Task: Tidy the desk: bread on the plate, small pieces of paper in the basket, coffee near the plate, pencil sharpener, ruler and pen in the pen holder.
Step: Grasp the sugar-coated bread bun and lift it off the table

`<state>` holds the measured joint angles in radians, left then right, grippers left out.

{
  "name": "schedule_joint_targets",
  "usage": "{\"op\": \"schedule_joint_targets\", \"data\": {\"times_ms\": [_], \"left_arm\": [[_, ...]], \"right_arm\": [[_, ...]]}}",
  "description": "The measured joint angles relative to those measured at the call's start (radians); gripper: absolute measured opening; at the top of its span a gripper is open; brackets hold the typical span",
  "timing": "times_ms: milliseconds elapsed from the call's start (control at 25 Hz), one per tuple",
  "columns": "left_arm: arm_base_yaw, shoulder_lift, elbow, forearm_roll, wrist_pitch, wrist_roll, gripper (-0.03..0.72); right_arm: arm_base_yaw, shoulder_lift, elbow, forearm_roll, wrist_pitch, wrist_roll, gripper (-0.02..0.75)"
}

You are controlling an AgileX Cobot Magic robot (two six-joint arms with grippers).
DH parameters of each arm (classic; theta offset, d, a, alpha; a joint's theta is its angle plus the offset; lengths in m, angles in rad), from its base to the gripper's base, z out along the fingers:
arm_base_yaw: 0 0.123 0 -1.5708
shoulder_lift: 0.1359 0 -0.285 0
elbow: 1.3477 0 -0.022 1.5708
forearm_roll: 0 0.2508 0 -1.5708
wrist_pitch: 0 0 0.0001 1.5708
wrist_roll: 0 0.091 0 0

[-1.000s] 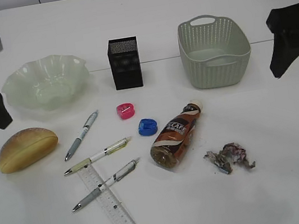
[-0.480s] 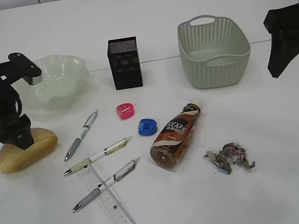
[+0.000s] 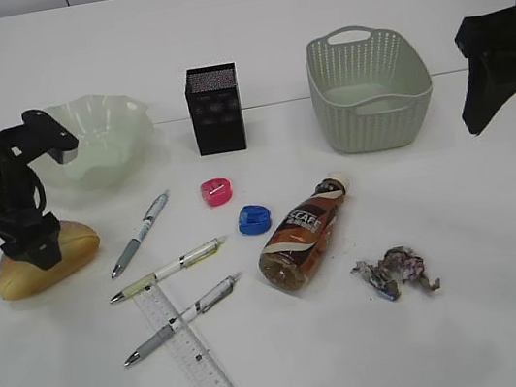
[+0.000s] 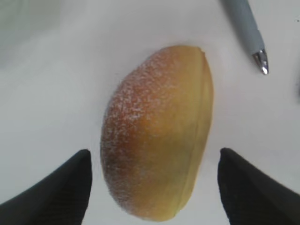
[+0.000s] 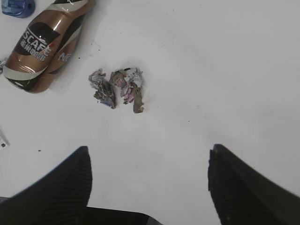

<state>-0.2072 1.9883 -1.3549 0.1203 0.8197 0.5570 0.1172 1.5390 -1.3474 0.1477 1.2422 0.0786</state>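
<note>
Now lowered over the bread [image 4: 157,136], left gripper [image 4: 154,187] wide apart around it, not yet clenched; right gripper [image 5: 147,183] parted, empty; grasp apparently next.

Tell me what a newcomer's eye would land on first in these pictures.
First, the black left arm's pincer, jaws spread either side of the golden, sugar-dusted bread roll at the table's left edge, just in front of the pale green frilled glass bowl. Next, the brown coffee bottle lying on its side in the middle, with crumpled paper scraps to its right.
</note>
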Motion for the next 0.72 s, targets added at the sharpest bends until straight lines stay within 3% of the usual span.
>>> {"op": "schedule_joint_targets", "data": {"times_ms": [600, 720], "left_arm": [[0.0, 0.096, -0.004, 0.006, -0.053, -0.007, 0.602], [0.0, 0.101, -0.004, 0.002, -0.055, -0.024, 0.57]], "right_arm": [[0.0, 0.0, 0.0, -0.025, 0.0, 0.0, 0.564], [0.0, 0.0, -0.008, -0.031, 0.0, 0.0, 0.564]]}}
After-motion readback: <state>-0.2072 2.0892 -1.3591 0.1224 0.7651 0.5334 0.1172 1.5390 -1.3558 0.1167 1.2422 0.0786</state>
